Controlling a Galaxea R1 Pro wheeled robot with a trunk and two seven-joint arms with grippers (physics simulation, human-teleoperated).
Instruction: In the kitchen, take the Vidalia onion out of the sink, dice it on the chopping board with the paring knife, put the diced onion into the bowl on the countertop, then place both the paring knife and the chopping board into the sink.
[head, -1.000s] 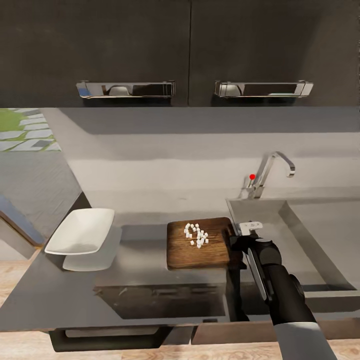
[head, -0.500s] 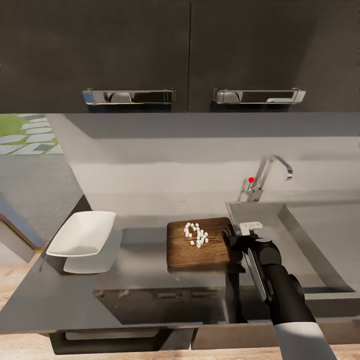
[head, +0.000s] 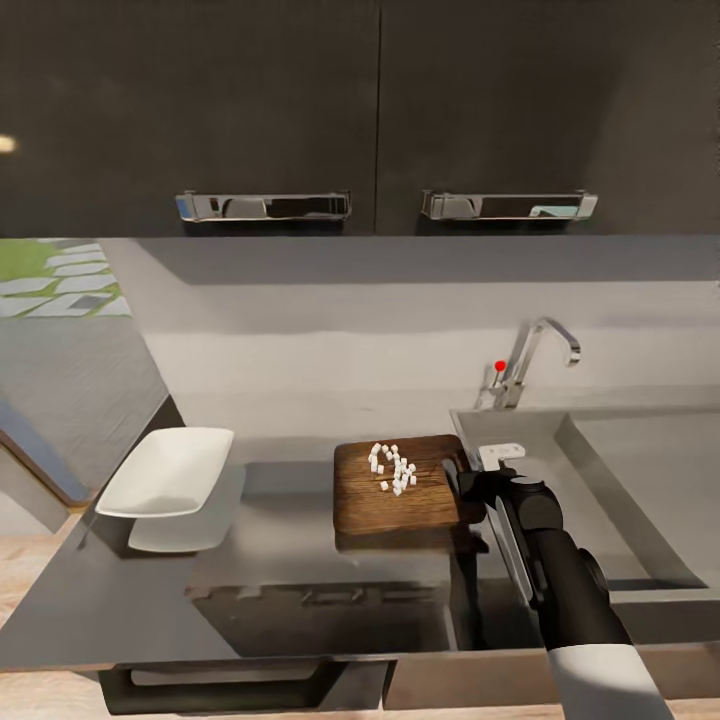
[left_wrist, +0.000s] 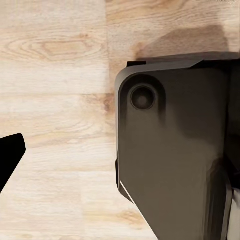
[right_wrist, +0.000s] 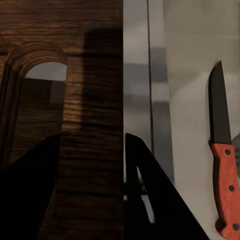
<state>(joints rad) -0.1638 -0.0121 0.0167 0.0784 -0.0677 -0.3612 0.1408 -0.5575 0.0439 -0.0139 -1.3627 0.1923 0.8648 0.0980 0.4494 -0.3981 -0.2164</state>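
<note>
The dark brown chopping board (head: 380, 505) is held just above the dark countertop (head: 290, 530) just left of the sink (head: 640, 480). A small heap of white diced onion (head: 393, 468) rests on it. My right gripper (head: 466, 487) grips the board's sink-side edge. In the right wrist view the right gripper (right_wrist: 95, 137) has one dark finger on each side of the chopping board (right_wrist: 75, 45), near its handle slot. The paring knife (right_wrist: 223, 165), red-orange handle and dark blade, lies on the grey sink floor beside that edge. The white bowl (head: 165, 472) stands at the counter's left end.
A chrome tap (head: 525, 362) with a red knob stands behind the sink. Dark wall cabinets with steel handles (head: 265, 206) hang above. The left wrist view looks down at light wooden floor (left_wrist: 55, 75), a dark robot part (left_wrist: 170, 150) and one black fingertip (left_wrist: 10, 155).
The background in the head view has shifted downward, so the camera moved. The board, the diced onion and my right gripper keep the same relation to one another.
</note>
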